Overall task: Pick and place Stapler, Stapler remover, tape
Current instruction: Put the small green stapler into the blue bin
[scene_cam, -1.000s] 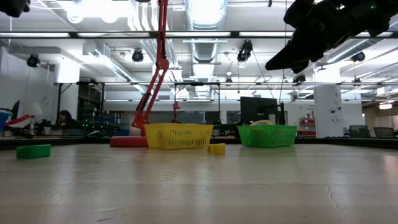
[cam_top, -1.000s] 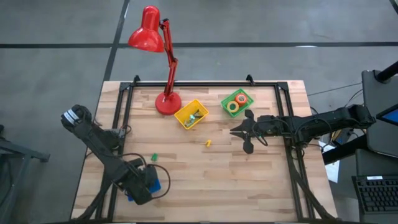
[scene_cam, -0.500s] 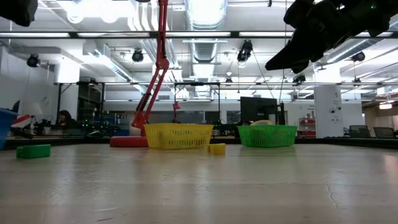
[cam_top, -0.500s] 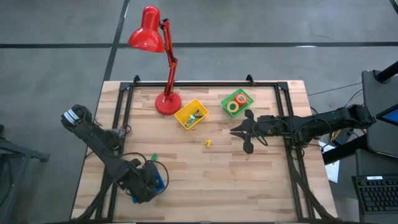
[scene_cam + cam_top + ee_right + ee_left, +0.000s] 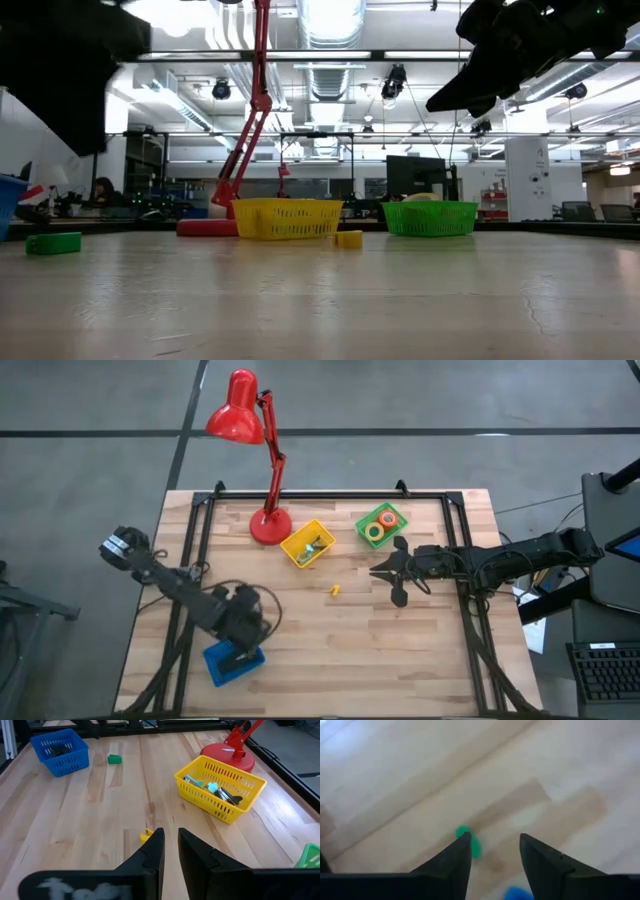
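Observation:
My left gripper (image 5: 245,626) hangs open above a small green piece (image 5: 474,846), perhaps a stapler remover; the piece lies flat on the table (image 5: 53,243) and shows beside one fingertip. A blue basket (image 5: 233,662) near the front left holds a dark, long thing (image 5: 60,750), the stapler as far as I can tell. Tape rolls (image 5: 380,523) lie in the green basket (image 5: 392,512). A small yellow piece (image 5: 146,836) lies mid-table. My right gripper (image 5: 171,845) waits above the table right of centre, open by a narrow gap, with nothing between its fingers.
A yellow basket (image 5: 220,787) with several small tools stands at the far middle, beside the red desk lamp's base (image 5: 270,525). The lamp's arm leans over the far edge. Black frame rails (image 5: 330,495) run along the far side and both sides.
My left gripper has left its place over the blue basket. It has swung toward the table's far edge and a little right, over the green piece, rolling as it went. The blue basket now shows uncovered. In the low view the left arm has come in at the upper left.

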`<state>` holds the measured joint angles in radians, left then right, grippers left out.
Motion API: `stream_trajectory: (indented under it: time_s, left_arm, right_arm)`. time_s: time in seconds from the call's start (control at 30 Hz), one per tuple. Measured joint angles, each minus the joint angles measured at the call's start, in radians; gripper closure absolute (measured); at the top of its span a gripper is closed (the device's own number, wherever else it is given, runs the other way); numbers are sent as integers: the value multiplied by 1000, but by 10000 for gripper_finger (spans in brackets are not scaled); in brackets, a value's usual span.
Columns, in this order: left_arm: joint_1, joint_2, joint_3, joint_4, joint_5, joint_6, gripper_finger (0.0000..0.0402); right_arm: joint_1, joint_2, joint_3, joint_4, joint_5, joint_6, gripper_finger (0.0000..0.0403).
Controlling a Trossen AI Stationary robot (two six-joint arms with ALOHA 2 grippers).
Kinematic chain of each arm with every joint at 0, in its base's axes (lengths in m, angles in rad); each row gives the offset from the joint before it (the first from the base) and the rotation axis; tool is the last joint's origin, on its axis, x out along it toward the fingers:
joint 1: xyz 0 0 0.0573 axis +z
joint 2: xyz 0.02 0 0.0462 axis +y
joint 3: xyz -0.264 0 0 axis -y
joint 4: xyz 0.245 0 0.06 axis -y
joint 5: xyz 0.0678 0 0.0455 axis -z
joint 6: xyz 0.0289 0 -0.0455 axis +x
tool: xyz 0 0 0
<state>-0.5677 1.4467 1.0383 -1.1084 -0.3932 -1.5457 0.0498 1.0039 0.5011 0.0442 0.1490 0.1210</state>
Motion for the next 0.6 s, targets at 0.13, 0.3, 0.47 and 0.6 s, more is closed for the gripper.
stream_trajectory:
  time_s: [0.13,0.3,0.47,0.6]
  left_arm:
    - [89,0,-40,1,52,27,214]
    - [140,0,-104,23,137,7,205]
    - [144,0,-185,128,155,2,206]
    - [145,0,-244,248,166,2,206]
  right_arm:
    - [0,0,0,-1,0,2,353]
    - [0,0,-4,-2,0,0,353]
    - [0,0,-14,-3,0,-1,353]
    - [0,0,-15,-3,0,2,353]
